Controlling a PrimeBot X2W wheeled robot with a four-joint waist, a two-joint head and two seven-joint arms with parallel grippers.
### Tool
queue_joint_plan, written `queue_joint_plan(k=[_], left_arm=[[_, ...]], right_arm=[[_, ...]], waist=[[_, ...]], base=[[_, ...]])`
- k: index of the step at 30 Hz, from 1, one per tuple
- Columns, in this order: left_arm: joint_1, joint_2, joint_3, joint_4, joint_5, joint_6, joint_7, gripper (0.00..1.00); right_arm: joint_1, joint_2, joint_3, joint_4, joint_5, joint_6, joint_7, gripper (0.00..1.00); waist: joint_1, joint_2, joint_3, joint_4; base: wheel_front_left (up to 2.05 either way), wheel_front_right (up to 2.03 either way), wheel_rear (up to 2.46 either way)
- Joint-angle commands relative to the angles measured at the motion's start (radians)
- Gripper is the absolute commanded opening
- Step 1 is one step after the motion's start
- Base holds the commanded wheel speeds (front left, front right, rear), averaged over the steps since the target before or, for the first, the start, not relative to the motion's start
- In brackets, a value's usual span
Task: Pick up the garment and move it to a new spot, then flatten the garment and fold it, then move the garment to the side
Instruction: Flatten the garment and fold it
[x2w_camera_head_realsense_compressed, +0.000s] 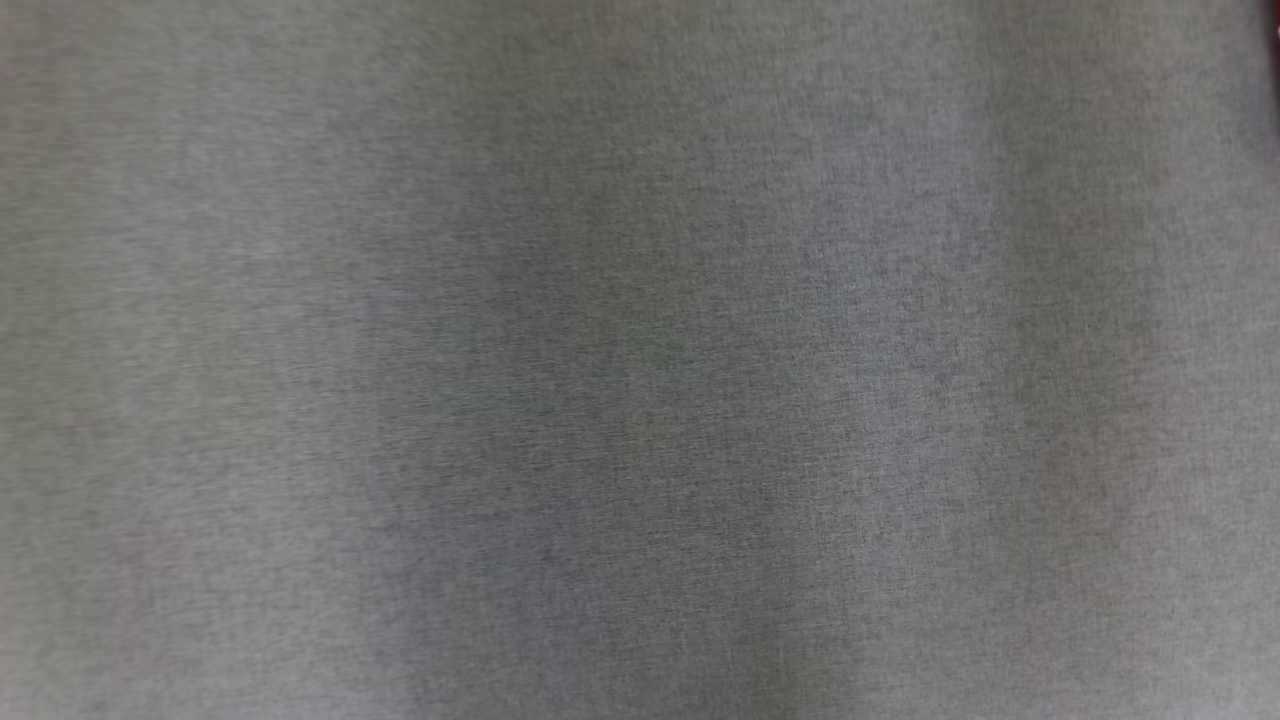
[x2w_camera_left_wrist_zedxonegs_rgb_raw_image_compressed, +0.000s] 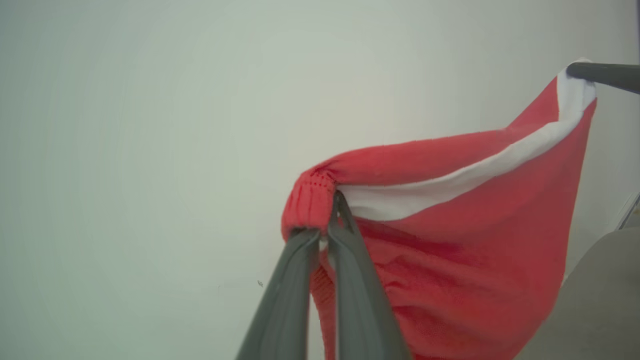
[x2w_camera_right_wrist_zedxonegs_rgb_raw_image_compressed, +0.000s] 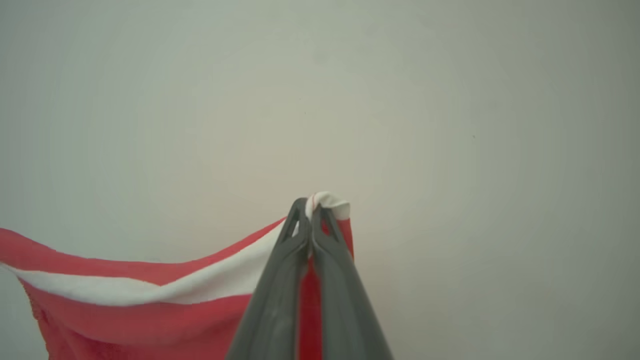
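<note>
The garment (x2w_camera_left_wrist_zedxonegs_rgb_raw_image_compressed: 465, 260) is red fleece with a white band along its top edge, and it hangs stretched in the air between my two grippers. My left gripper (x2w_camera_left_wrist_zedxonegs_rgb_raw_image_compressed: 324, 216) is shut on a ribbed red corner of it. At the far corner, the dark fingers of my right gripper (x2w_camera_left_wrist_zedxonegs_rgb_raw_image_compressed: 602, 74) pinch the white edge. In the right wrist view my right gripper (x2w_camera_right_wrist_zedxonegs_rgb_raw_image_compressed: 311, 206) is shut on that white corner, and the garment (x2w_camera_right_wrist_zedxonegs_rgb_raw_image_compressed: 125, 305) sags away to the lower left. Its lower part is out of frame.
A plain pale surface (x2w_camera_left_wrist_zedxonegs_rgb_raw_image_compressed: 150, 150) lies behind the garment in both wrist views. A grey rounded surface (x2w_camera_left_wrist_zedxonegs_rgb_raw_image_compressed: 600, 300) sits at the lower right of the left wrist view. The head view looks closely onto grey woven cloth (x2w_camera_head_realsense_compressed: 640, 360).
</note>
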Motion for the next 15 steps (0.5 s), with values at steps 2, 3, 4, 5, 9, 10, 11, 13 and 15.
queue_joint_plan(k=[2,3,4,5,9,10,11,13,15], left_arm=[[-0.056,-0.009,-0.037,0.026,-0.027,0.003,-0.023,0.00],[-0.067,-0.013,-0.053,0.033,-0.039,0.003,-0.027,0.00],[-0.072,-0.017,-0.067,0.041,-0.052,0.003,-0.037,0.00],[-0.074,-0.020,-0.080,0.049,-0.061,0.003,-0.044,0.00],[-0.035,-0.028,-0.125,0.062,-0.121,0.003,-0.075,0.00],[-0.016,-0.027,-0.157,0.053,-0.121,0.003,-0.075,0.00],[0.005,-0.024,-0.197,0.040,-0.114,0.002,-0.074,0.00],[0.033,-0.021,-0.204,0.031,-0.147,0.003,-0.083,0.00],[0.089,-0.014,-0.224,0.008,-0.163,0.003,-0.096,0.00]], right_arm=[[-0.056,0.006,0.028,0.026,0.004,-0.003,-0.018,0.00],[-0.068,0.004,0.038,0.036,0.008,-0.003,-0.020,0.00],[-0.075,0.003,0.048,0.043,0.010,-0.003,-0.027,0.00],[-0.079,0.001,0.057,0.050,0.013,-0.003,-0.033,0.00],[-0.047,-0.018,0.110,0.058,0.037,-0.003,-0.056,0.00],[-0.026,-0.029,0.125,0.054,0.046,-0.003,-0.067,0.00],[-0.003,-0.040,0.137,0.048,0.058,-0.003,-0.077,0.00],[0.026,-0.051,0.152,0.038,0.068,-0.003,-0.087,0.00],[0.092,-0.079,0.174,0.014,0.096,-0.003,-0.111,0.00]], waist=[[-0.0003,-0.0003,0.033,-0.021],[-0.0003,-0.0003,0.037,-0.019],[-0.0003,-0.0003,0.040,-0.018],[-0.0003,-0.0003,0.042,-0.016],[-0.0003,-0.0003,0.038,-0.010],[-0.0003,-0.0003,0.031,-0.009],[-0.0003,-0.0003,0.022,-0.008],[-0.0003,-0.0003,0.012,-0.007],[-0.0003,-0.0003,-0.014,0.000]], base=[[0.00,0.00,0.00],[0.00,0.00,0.00],[0.00,0.00,0.00],[0.00,0.00,0.00],[0.00,0.00,0.00],[0.00,0.00,0.00],[0.00,0.00,0.00],[0.00,0.00,0.00],[0.00,0.00,0.00]])
